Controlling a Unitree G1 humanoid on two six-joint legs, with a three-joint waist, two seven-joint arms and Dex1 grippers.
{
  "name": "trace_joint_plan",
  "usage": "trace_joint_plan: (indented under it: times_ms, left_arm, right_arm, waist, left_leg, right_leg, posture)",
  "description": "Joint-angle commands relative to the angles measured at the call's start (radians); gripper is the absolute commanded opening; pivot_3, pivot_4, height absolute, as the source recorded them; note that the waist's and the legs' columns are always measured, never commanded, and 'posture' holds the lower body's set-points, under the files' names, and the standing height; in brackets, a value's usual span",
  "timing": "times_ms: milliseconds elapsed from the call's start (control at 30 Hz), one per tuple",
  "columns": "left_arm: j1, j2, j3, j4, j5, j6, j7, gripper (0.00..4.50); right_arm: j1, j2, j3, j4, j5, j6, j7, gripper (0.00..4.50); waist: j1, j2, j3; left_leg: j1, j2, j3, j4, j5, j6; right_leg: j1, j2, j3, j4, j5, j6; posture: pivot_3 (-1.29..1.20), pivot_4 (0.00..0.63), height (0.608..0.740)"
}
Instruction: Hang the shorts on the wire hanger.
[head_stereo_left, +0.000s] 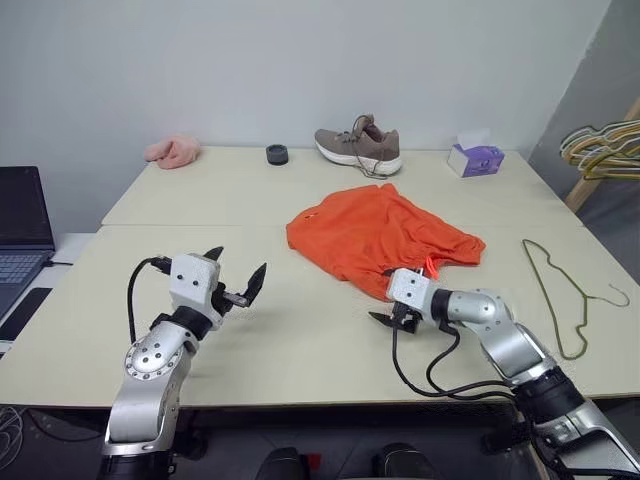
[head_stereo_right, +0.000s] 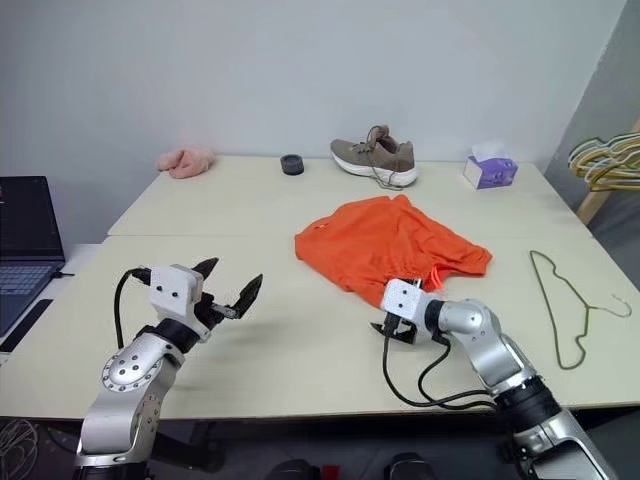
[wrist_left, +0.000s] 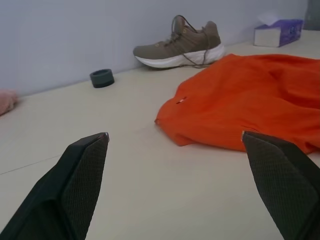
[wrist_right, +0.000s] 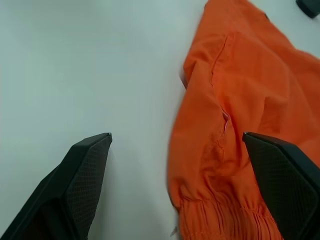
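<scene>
Lying crumpled mid-table, the shorts (head_stereo_left: 380, 235) look light and floppy; the gathered waistband (wrist_right: 225, 220) should be pinched. Both the left gripper (head_stereo_left: 240, 275) and the right gripper (head_stereo_left: 392, 318) are spread, empty. The wire hanger (head_stereo_left: 560, 295) is well apart.

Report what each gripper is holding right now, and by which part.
Nothing is held. The left gripper is open over bare table. The right gripper is open beside the waistband end of the shorts, not closed on them.
</scene>
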Motion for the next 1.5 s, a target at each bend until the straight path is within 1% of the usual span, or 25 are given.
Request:
trace_joint_plan:
  times_ms: [33,133,167,200,233,400,533,567,667,767,967,1100,1300,1467,1500]
  left_arm:
    - [0.006,0.023,-0.014,-0.022,0.003,-0.033,-0.040,4.50]
    - [0.011,0.027,-0.018,-0.020,0.007,-0.037,-0.050,4.50]
    - [0.014,0.029,-0.018,-0.018,0.009,-0.041,-0.052,4.50]
    - [0.017,0.031,-0.020,-0.014,0.011,-0.048,-0.057,4.50]
    - [0.020,0.034,-0.021,-0.009,0.015,-0.055,-0.060,4.50]
    - [0.019,0.054,-0.031,0.028,0.044,-0.101,-0.081,4.50]
    - [-0.045,0.117,-0.073,0.152,0.146,-0.220,-0.104,4.50]
    - [-0.071,0.134,-0.086,0.192,0.170,-0.254,-0.110,4.50]
    - [-0.148,0.175,-0.127,0.316,0.231,-0.352,-0.132,4.50]
    - [-0.272,0.201,-0.183,0.492,0.312,-0.462,-0.130,4.50]
    - [-0.530,0.195,-0.287,0.864,0.426,-0.648,-0.119,4.50]
    - [-0.670,0.177,-0.339,1.099,0.485,-0.731,-0.089,4.50]
    - [-0.796,0.136,-0.404,1.338,0.572,-0.772,-0.041,4.50]
    - [-0.832,0.119,-0.442,1.420,0.611,-0.802,-0.031,4.50]
    - [-0.833,0.119,-0.448,1.425,0.613,-0.810,-0.035,4.32]
  right_arm:
    - [-0.073,0.027,0.022,0.092,-0.057,0.040,-0.020,4.46]
    - [-0.109,0.039,0.040,0.149,-0.081,0.043,-0.017,4.46]
    - [-0.125,0.045,0.042,0.168,-0.089,0.049,-0.022,4.10]
    - [-0.145,0.048,0.044,0.189,-0.099,0.050,-0.028,3.88]
    - [-0.158,0.050,0.044,0.202,-0.104,0.052,-0.028,3.55]
    - [-0.182,0.039,0.036,0.199,-0.112,0.038,-0.007,1.73]
    - [-0.188,0.001,0.013,0.126,-0.090,0.029,0.042,0.27]
    - [-0.188,-0.011,0.005,0.096,-0.079,0.033,0.060,0.03]
    - [-0.190,-0.040,-0.016,0.009,-0.048,0.062,0.113,0.03]
    - [-0.195,-0.073,-0.036,-0.082,-0.017,0.100,0.167,0.03]
    - [-0.192,-0.103,-0.049,-0.216,0.022,0.178,0.215,0.03]
    - [-0.185,-0.116,-0.056,-0.283,0.046,0.219,0.225,0.03]
    - [-0.171,-0.132,-0.060,-0.358,0.080,0.262,0.235,0.03]
    - [-0.168,-0.147,-0.066,-0.393,0.107,0.288,0.235,0.03]
    - [-0.167,-0.148,-0.068,-0.398,0.113,0.291,0.234,0.00]
  waist:
    - [-0.006,0.000,0.000]
    - [-0.011,0.000,0.000]
    - [-0.011,0.000,0.000]
    - [-0.012,0.000,0.000]
    - [-0.012,0.000,0.000]
    - [-0.012,0.000,0.000]
    - [-0.012,0.001,0.001]
    - [-0.011,0.002,0.002]
    - [-0.013,0.002,0.002]
    - [-0.013,0.003,0.002]
    - [-0.020,0.003,0.002]
    - [-0.039,0.002,0.002]
    - [-0.063,0.002,0.003]
    - [-0.079,0.002,0.003]
    - [-0.083,0.002,0.003]
  left_leg:
    - [0.000,0.000,0.000,0.000,0.000,0.000]
    - [0.000,0.000,-0.001,-0.001,0.000,0.000]
    - [0.000,0.000,-0.001,0.000,0.000,0.000]
    - [0.000,0.000,-0.001,0.000,0.000,0.000]
    - [0.001,0.000,-0.001,0.000,0.000,0.000]
    - [0.000,0.000,-0.001,0.001,0.000,0.000]
    - [0.000,0.000,-0.001,0.000,0.000,0.000]
    - [0.000,0.000,-0.001,0.000,0.000,0.000]
    - [-0.001,0.000,-0.001,0.000,0.000,0.000]
    - [-0.001,0.000,-0.001,0.000,0.000,0.000]
    - [-0.002,-0.001,0.000,0.000,0.000,0.000]
    - [-0.004,-0.001,-0.001,0.000,0.000,0.000]
    - [-0.008,-0.001,-0.001,0.000,-0.001,0.000]
    - [-0.011,-0.002,-0.003,0.000,-0.001,0.000]
    - [-0.011,-0.002,-0.003,0.000,-0.001,0.000]
  right_leg:
    - [0.000,0.000,0.000,0.000,0.000,0.000]
    - [0.000,0.000,-0.001,0.000,0.000,0.000]
    - [0.000,0.000,-0.001,0.000,0.000,0.000]
    - [0.001,0.000,-0.001,0.000,0.000,0.000]
    - [0.001,0.000,-0.001,0.000,0.000,0.000]
    - [0.000,0.000,-0.001,0.000,0.001,0.001]
    - [0.000,0.000,-0.001,0.000,0.000,0.001]
    - [-0.001,0.000,-0.001,0.000,0.000,0.001]
    - [-0.001,0.000,-0.001,0.000,0.000,0.001]
    - [-0.001,0.000,-0.001,0.000,0.000,0.001]
    - [-0.002,0.000,-0.002,0.000,0.000,0.001]
    - [-0.004,0.000,-0.002,0.000,0.001,0.002]
    - [-0.007,0.000,-0.002,0.000,0.002,0.004]
    - [-0.010,0.000,-0.002,0.001,0.002,0.005]
    - [-0.010,0.000,-0.002,0.001,0.002,0.005]
  posture:
    - [-0.03,0.016,0.740]
    - [-0.03,0.015,0.740]
    - [-0.03,0.015,0.740]
    - [-0.03,0.015,0.740]
    - [-0.03,0.015,0.740]
    - [-0.03,0.016,0.740]
    - [-0.04,0.018,0.740]
    - [-0.04,0.019,0.740]
    - [-0.06,0.022,0.740]
    - [-0.07,0.023,0.740]
    - [-0.12,0.026,0.740]
    - [-0.13,0.028,0.740]
    - [-0.16,0.033,0.740]
    - [-0.17,0.034,0.740]
    - [-0.17,0.034,0.740]
